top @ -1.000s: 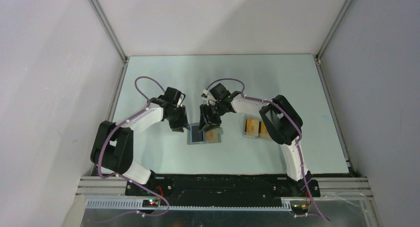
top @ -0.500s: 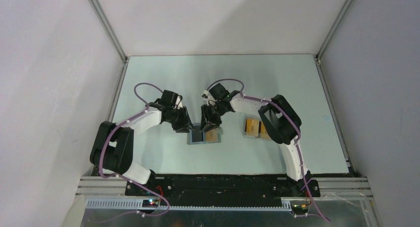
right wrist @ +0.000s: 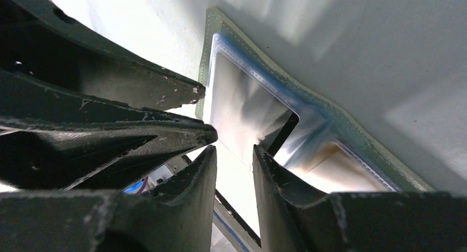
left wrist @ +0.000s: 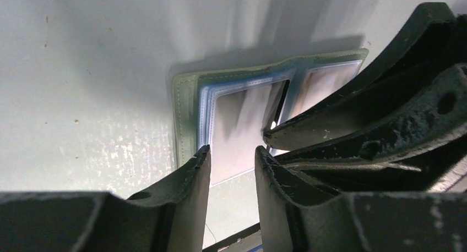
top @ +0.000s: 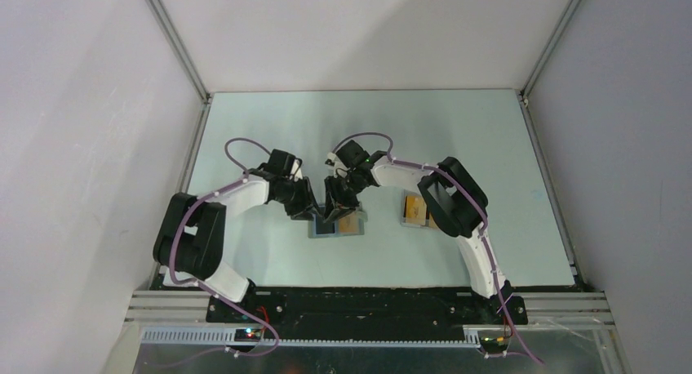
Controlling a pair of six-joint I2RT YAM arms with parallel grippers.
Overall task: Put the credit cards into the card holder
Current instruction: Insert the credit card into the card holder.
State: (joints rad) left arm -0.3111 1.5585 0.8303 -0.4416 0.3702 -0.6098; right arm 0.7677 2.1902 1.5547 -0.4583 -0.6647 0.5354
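The card holder lies open and flat on the counter near the middle, with an orange-gold card showing in its right half. The left gripper and right gripper both hover low over its left half, tips nearly meeting; each has its fingers a narrow gap apart with nothing clearly pinched. The other credit cards lie to the right, partly hidden by the right arm.
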